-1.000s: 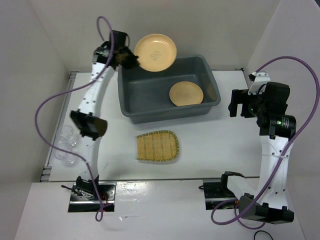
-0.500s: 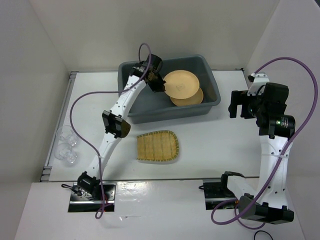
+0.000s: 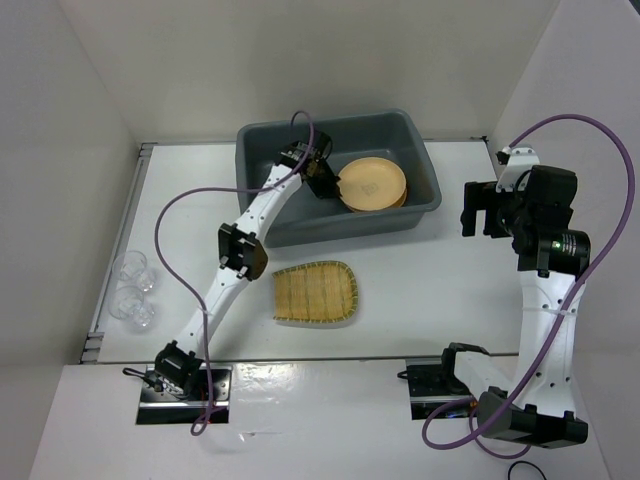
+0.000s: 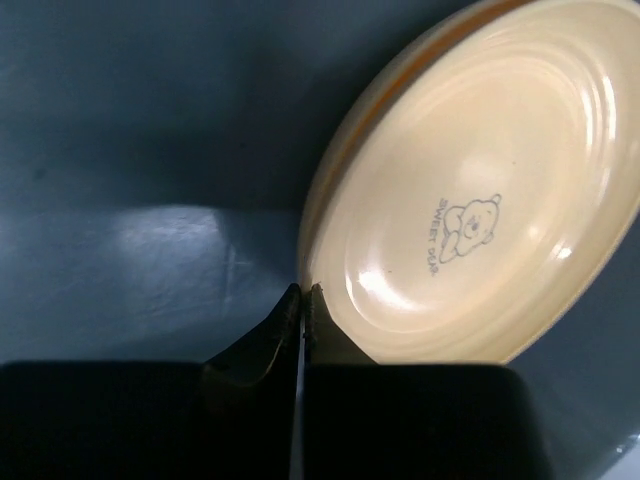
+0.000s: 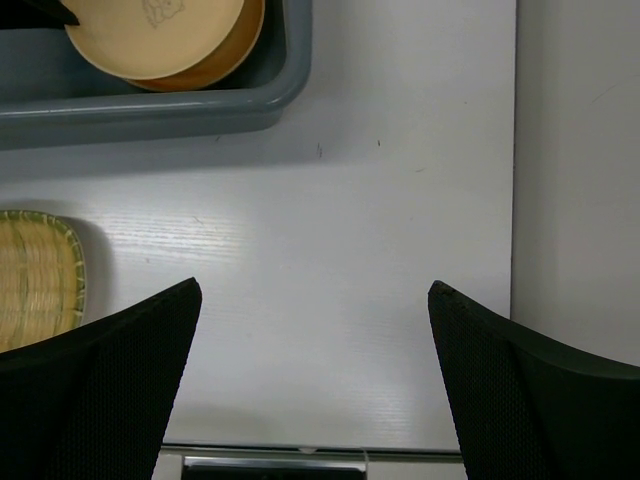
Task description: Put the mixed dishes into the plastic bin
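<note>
Plate [image 4: 470, 200] pinched at its rim by left gripper [image 4: 302, 296], down inside bin [image 3: 300, 230].
Second plate [image 5: 240, 50] sits underneath; right gripper [image 5: 313, 290] spread wide, tray [image 5: 35, 275] to its left.

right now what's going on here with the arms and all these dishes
The left gripper reaches into the grey bin, shut on the rim of a tan plate that it holds over a second plate lying inside. The right gripper hangs open above the table to the right of the bin, holding nothing. The bamboo tray lies on the table in front of the bin, and the glass cups stand at the table's left edge, not yet binned.
</note>
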Robot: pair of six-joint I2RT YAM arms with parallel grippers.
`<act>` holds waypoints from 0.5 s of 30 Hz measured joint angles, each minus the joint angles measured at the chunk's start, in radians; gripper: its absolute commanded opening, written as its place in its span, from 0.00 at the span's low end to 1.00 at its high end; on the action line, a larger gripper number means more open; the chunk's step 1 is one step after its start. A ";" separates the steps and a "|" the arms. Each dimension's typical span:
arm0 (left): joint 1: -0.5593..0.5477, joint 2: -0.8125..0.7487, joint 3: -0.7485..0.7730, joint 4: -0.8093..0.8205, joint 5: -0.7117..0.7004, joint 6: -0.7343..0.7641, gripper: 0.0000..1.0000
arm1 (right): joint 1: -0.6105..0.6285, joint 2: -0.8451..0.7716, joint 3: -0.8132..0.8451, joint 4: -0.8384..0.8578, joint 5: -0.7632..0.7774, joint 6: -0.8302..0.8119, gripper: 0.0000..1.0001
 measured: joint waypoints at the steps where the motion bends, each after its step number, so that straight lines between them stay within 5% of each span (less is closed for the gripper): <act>1: -0.001 0.003 0.000 0.015 0.008 -0.005 0.00 | 0.000 0.000 0.000 0.000 0.004 -0.003 0.98; 5: -0.005 0.014 0.000 0.061 0.043 -0.026 0.08 | 0.000 0.000 -0.002 0.000 0.012 -0.007 0.98; 6: -0.007 0.016 0.000 0.074 0.056 -0.029 0.32 | 0.000 0.000 -0.006 0.000 0.014 -0.007 0.98; 7: -0.008 0.019 0.000 0.084 0.065 -0.029 0.45 | 0.000 0.000 -0.009 0.000 0.014 -0.007 0.98; 10: -0.009 0.021 0.000 0.111 0.093 -0.045 0.69 | -0.001 0.005 -0.016 0.000 0.012 -0.007 0.98; 12: -0.009 0.021 0.005 0.118 0.098 -0.042 0.79 | -0.005 0.005 -0.022 0.000 -0.002 -0.012 0.98; 15: -0.009 0.005 0.006 0.091 0.053 -0.011 0.82 | -0.005 0.005 -0.040 -0.007 -0.043 -0.051 0.98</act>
